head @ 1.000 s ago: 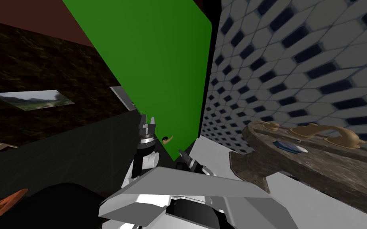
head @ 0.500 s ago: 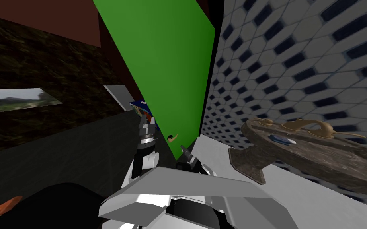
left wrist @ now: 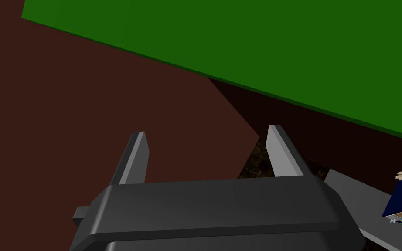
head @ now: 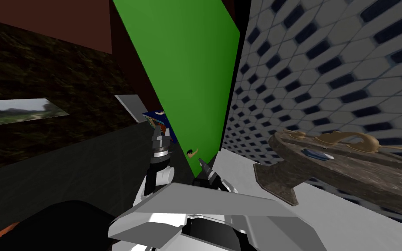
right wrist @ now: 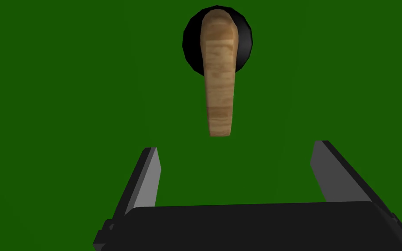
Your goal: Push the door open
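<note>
Right wrist view: right gripper (right wrist: 235, 145) jaws released at flat green door (right wrist: 65, 87), tan wooden lever handle (right wrist: 219, 78) just beyond. Left gripper (left wrist: 207, 130) also open, but no lever in its view. Risk: a blade snags the lever mid-push.

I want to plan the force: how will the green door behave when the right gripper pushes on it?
The green door looks like a flat, stiff slab, so it should probably swing as one piece, not bend. Its face looks smooth, so the right gripper may slide on it. The lever handle might turn if pressed.
</note>
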{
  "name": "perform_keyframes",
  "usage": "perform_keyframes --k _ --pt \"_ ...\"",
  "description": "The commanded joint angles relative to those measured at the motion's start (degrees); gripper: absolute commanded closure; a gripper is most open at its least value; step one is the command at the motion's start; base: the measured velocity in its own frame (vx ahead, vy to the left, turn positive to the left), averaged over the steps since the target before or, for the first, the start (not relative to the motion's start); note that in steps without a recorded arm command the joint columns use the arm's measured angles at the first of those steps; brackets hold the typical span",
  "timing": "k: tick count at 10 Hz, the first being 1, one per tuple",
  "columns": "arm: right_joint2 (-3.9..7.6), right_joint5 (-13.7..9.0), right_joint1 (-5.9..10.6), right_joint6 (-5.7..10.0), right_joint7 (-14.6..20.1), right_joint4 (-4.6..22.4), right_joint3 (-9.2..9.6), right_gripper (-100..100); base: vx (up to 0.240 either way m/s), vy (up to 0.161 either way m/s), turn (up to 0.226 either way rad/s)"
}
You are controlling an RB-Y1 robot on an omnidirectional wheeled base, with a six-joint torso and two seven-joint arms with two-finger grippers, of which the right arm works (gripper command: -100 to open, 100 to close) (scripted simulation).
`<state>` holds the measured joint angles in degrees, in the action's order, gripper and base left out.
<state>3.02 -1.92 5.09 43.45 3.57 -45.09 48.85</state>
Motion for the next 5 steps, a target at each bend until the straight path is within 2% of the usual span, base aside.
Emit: perform_keyframes --k 1,5 --pt "-0.07 0.0 0.17 0.07 -0.1 0.4 -0.24 -100 0.161 0.119 0.018" --pt "-1.14 0.1 0.43 0.15 -0.5 1.0 -0.94 -100 0.133 0.152 0.026"
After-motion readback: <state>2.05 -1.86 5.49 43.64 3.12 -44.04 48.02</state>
